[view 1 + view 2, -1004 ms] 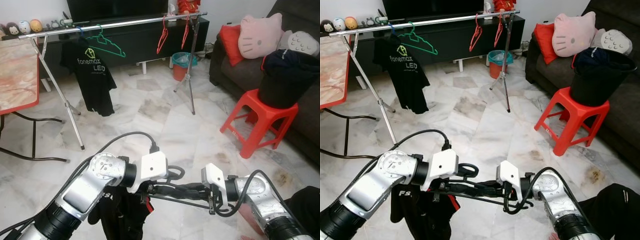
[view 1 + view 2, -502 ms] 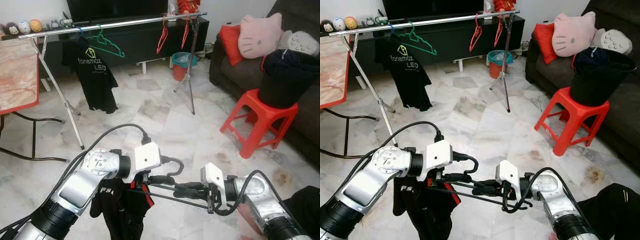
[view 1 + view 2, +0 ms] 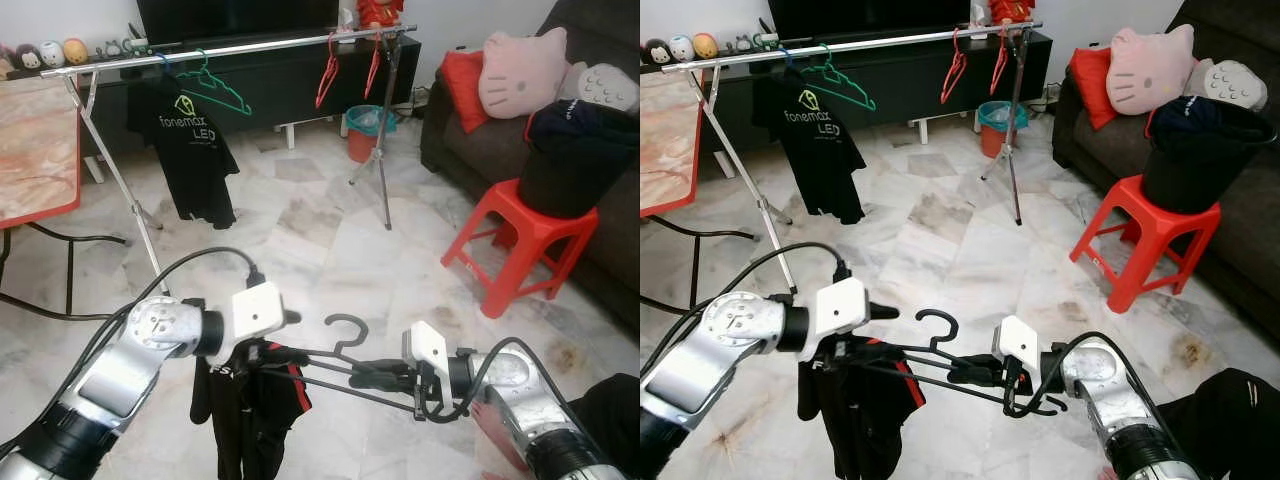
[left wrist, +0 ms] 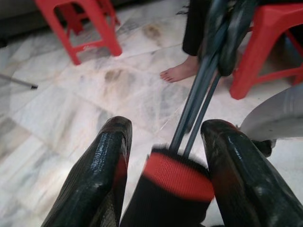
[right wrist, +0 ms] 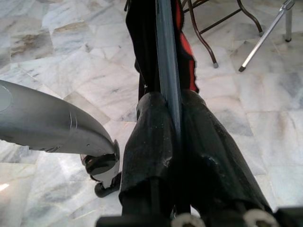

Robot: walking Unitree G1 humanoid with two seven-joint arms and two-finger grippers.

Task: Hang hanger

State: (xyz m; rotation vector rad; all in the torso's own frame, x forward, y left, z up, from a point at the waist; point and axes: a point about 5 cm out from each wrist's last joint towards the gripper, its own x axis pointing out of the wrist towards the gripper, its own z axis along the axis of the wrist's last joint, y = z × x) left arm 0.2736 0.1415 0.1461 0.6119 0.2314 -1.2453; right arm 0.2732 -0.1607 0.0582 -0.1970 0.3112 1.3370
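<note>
A black hanger [image 5: 166, 56] lies level between my two arms, its hook [image 3: 346, 318] pointing up. A black garment with a red collar [image 3: 250, 410] droops from its left end. My right gripper [image 3: 360, 373] is shut on the hanger's bar near the right end. My left gripper [image 4: 168, 126] is open, one finger on each side of the red collar [image 4: 177, 177] and the bars. Across the room stands a silver clothes rail [image 3: 230, 47] with a green hanger [image 3: 215, 88], a black T-shirt [image 3: 190, 150] and red hangers [image 3: 326, 70].
A red stool [image 3: 520, 235] with a black bucket [image 3: 575, 160] of clothes stands right, before a dark sofa [image 3: 450, 120]. A red-edged table [image 3: 35, 150] is at the left. A person's bare foot [image 4: 182, 73] rests on the marble floor near my right arm.
My left gripper has drawn away leftwards from the right gripper along the hanger to the garment's collar. The hanger's hook now stands free between the arms.
</note>
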